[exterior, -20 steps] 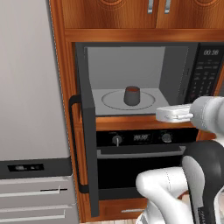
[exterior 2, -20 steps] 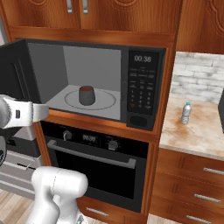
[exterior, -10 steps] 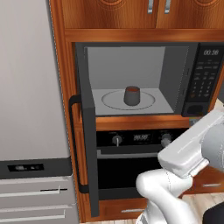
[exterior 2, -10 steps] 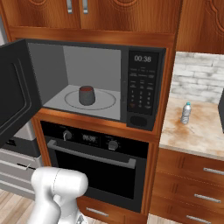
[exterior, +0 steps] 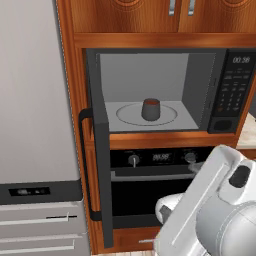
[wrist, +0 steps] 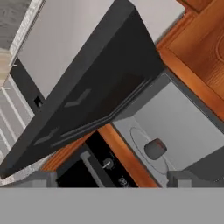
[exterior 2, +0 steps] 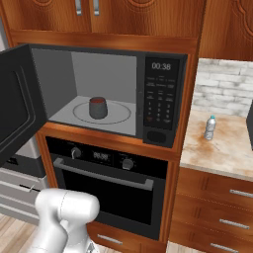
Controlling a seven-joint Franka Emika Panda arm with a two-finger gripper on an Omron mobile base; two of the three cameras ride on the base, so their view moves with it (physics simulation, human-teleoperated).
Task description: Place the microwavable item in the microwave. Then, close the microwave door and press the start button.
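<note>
The dark maroon mug stands upright on the round glass turntable inside the microwave. The microwave door is swung wide open to the left, its vertical bar handle facing outward. In the hand view my gripper is open with nothing between its fingertips, set back from the microwave's opening and well apart from the mug, looking past the door's edge into the cavity.
A black oven with knobs sits right under the microwave. The steel fridge stands behind the open door at left. A clear water bottle stands on the counter at right.
My arm has drawn back from the front of the microwave and swung down and away; the hand has left the right base view. Mug and door have not moved.
</note>
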